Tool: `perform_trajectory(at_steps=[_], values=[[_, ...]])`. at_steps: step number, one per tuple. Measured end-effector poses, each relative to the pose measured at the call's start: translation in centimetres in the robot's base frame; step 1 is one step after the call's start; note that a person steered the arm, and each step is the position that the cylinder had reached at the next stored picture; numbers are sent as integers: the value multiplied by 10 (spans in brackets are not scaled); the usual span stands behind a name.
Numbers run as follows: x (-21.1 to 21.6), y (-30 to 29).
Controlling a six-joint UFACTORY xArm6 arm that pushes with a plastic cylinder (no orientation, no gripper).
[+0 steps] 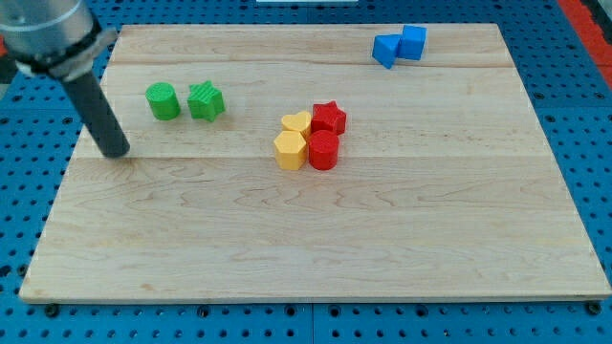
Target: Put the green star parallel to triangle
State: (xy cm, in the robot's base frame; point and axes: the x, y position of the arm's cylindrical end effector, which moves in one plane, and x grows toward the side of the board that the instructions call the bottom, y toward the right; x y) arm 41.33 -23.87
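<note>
The green star (207, 101) lies near the view's upper left on the wooden board (316, 239), right beside a green cylinder (163, 100) on its left. Two blue blocks sit at the view's top right: one (385, 49) looks like a triangle, the other (413, 41) like a cube. My tip (117, 151) rests on the board to the left of and below the green cylinder, apart from both green blocks.
A cluster sits at the board's middle: a yellow heart (297, 123), a yellow hexagon (290, 149), a red star (329, 118) and a red cylinder. The board's left edge is close to my tip. A blue pegboard surrounds the board.
</note>
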Motion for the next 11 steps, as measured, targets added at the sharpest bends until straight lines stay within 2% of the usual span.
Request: perform_trajectory(at_steps=[1, 3, 4, 5, 6, 7, 8, 9, 11], values=[[-37, -8], [-46, 127], [-51, 175], [-84, 167], [-87, 145], [-116, 131], [-144, 162], [-140, 181], [-142, 151]])
